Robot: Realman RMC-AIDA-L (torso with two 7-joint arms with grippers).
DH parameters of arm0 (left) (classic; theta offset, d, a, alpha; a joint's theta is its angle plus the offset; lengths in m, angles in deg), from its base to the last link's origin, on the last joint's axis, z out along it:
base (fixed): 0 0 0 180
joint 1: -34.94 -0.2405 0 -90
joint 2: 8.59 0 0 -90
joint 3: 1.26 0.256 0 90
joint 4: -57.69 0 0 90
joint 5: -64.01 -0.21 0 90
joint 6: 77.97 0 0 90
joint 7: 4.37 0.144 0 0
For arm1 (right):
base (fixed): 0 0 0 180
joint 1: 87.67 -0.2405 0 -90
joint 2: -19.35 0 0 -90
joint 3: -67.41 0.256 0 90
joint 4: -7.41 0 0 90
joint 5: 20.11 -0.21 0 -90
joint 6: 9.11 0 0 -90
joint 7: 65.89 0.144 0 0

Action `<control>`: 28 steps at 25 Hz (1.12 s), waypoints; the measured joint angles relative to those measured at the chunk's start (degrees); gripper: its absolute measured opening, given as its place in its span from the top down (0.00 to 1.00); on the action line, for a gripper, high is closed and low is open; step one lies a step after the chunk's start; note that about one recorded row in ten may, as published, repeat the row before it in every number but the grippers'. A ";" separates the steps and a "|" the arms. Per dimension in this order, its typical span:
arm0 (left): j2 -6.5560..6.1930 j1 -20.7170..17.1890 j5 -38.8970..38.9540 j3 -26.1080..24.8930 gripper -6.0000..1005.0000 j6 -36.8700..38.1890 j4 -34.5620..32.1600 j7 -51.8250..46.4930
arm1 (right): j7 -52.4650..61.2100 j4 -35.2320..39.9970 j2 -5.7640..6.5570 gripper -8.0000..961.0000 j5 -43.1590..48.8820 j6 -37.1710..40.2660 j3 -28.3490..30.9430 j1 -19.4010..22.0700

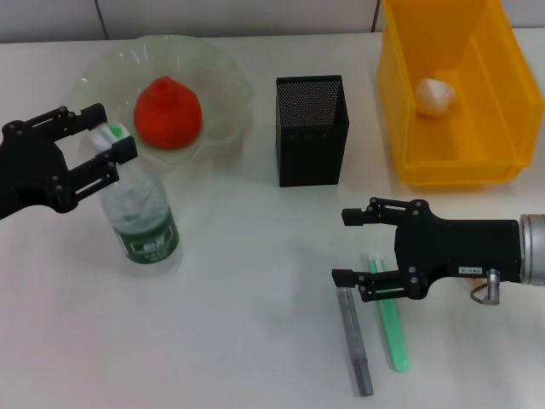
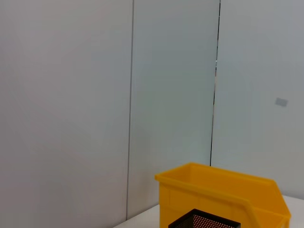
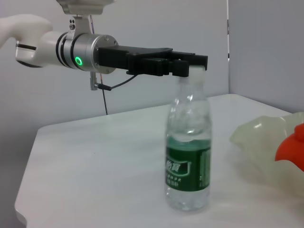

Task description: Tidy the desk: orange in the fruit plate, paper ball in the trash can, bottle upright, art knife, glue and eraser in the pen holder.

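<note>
Two grippers are at work. The left gripper, black and skeletal, has its fingers on either side of the white-and-green cap of the clear plastic water bottle with the dark green label; in the right wrist view the fingers sit at the cap, but whether they pinch it or stand just apart I cannot tell. The bottle stands upright at about nine o'clock on the white desk. It looks part-filled, so fairly light and top-steady only if released gently; the smooth, thin wall would dent and slip, so the ribbed cap or neck is the safer hold.

The right gripper, at four o'clock, is spread wide above the upper ends of two thin sticks: a grey rod-like one and a pale-green one, lying nearly side by side. Both look stiff, light and smooth; I would judge a pinch across the middle of one shaft best, taken singly.

Outward, the tall square black metal-mesh cup stands at twelve o'clock. The red-orange knobbed fruit rests in the translucent pale-green bowl with a ruffled rim at eleven o'clock. The crumpled white paper ball lies inside the bright-yellow rectangular plastic bin at two o'clock. No eraser is visible.
</note>
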 joint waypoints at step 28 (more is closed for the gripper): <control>-0.26 -1.17 -3.71 -2.16 0.20 18.76 9.73 20.22 | 62.34 49.57 0.37 0.12 23.26 4.84 -11.77 -2.18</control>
